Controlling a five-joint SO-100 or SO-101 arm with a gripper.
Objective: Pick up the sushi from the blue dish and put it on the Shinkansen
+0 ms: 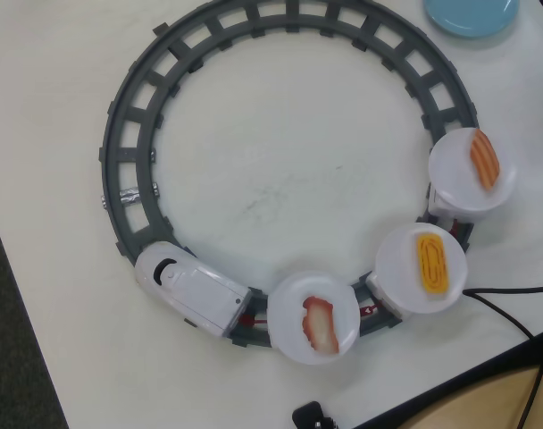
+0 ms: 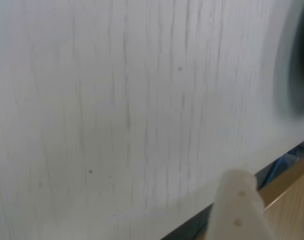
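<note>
The yellow-orange ridged sushi (image 1: pixel 431 260) lies on the round white plate of the middle car. The Shinkansen (image 1: pixel 187 288) stands on the grey ring track (image 1: pixel 133 116) at the lower left, nose pointing left. Its first car carries a red-and-white piece (image 1: pixel 319 323), its last car an orange striped piece (image 1: pixel 484 159). The blue dish (image 1: pixel 472 15) sits at the top right corner, and the part in view is bare. My gripper (image 2: pixel 236 184) shows only in the blurred wrist view as one white finger (image 2: pixel 239 207) above the white table's edge. It holds nothing that I can see.
A black cable (image 1: pixel 508 292) runs in from the right near the middle car. A small black object (image 1: pixel 312 416) sits at the table's bottom edge. The table edge (image 1: pixel 450 389) runs diagonally at the lower right, with wood-coloured surface beyond. A dark blur (image 2: pixel 297 65) sits at the wrist view's right edge.
</note>
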